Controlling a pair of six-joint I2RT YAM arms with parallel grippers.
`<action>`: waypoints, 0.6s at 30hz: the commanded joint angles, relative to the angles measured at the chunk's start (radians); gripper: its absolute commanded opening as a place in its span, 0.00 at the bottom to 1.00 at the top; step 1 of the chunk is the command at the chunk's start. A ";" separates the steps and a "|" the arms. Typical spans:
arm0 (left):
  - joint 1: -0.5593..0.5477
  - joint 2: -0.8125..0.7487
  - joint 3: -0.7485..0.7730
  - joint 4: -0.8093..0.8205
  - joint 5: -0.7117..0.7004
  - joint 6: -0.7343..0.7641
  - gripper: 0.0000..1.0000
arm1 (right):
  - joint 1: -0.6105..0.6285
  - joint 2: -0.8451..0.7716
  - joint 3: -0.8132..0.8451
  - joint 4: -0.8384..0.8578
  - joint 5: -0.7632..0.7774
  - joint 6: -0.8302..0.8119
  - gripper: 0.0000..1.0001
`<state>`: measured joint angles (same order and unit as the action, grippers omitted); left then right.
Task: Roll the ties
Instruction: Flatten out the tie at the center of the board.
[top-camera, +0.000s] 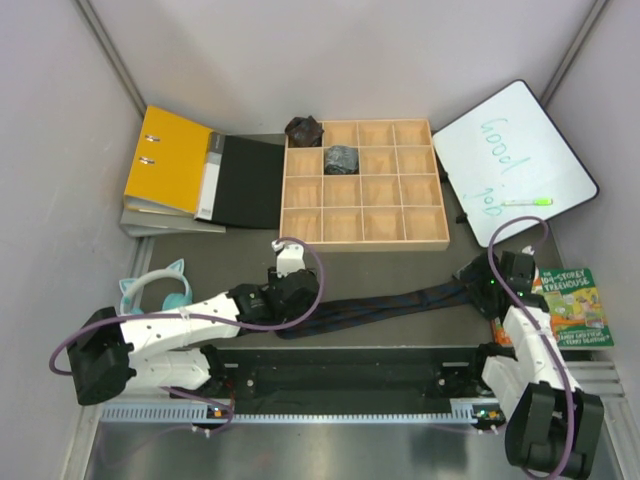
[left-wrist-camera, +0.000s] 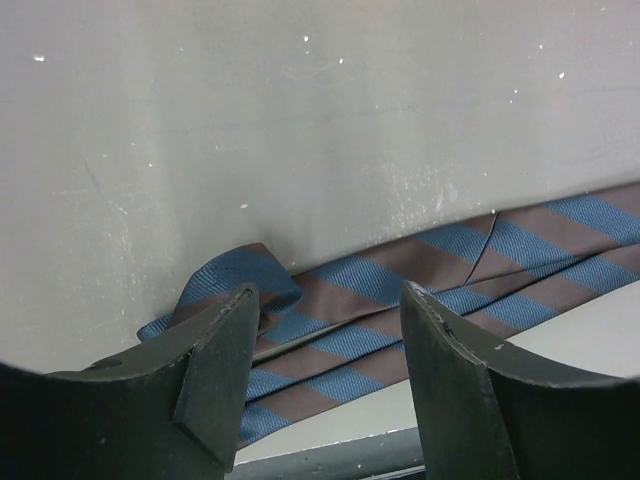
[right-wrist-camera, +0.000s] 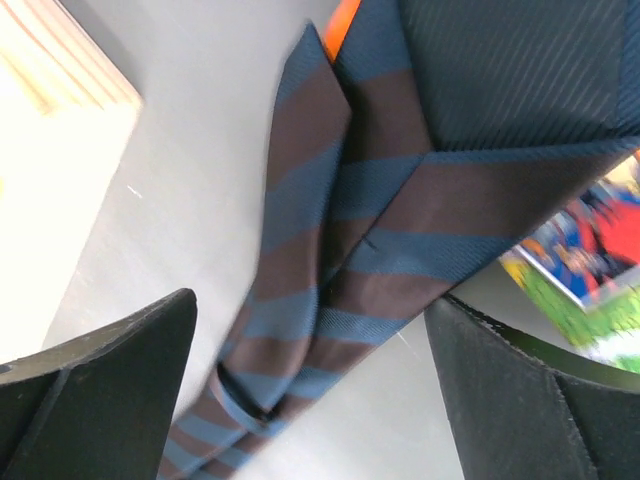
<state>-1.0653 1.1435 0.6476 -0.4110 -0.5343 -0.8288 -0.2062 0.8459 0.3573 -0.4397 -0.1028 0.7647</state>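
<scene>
Left gripper (left-wrist-camera: 328, 305) half open, astride folded end of striped tie (left-wrist-camera: 540, 245) on bench (left-wrist-camera: 300, 120); nothing gripped. Right gripper (right-wrist-camera: 310, 300) wide open above broad end, empty.

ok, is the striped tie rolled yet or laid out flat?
Laid out, not rolled: the striped tie runs as a long strip across the mat; only its left end is folded over.

L arm (top-camera: 170, 335) lies low along near edge of surface (top-camera: 400, 270), reaching from near-left corner toward the middle. L tool (left-wrist-camera: 325, 330) partly open, fingers (left-wrist-camera: 215, 380) apart. R arm (top-camera: 525, 345) comes up from near-right corner, angled toward far edge. R tool (right-wrist-camera: 310, 310) spread wide, pointing down.
</scene>
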 joint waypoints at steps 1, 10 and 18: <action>0.002 -0.018 0.014 -0.003 0.004 -0.012 0.63 | -0.007 0.068 -0.032 0.114 0.009 0.048 0.95; 0.002 -0.050 -0.014 0.006 0.005 -0.030 0.63 | -0.009 0.199 -0.023 0.260 -0.047 0.062 0.68; 0.002 -0.042 -0.020 0.018 0.005 -0.029 0.63 | -0.006 0.298 -0.064 0.395 -0.112 0.096 0.52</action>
<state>-1.0653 1.1122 0.6315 -0.4187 -0.5304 -0.8471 -0.2077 1.0855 0.3397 -0.0742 -0.1905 0.8532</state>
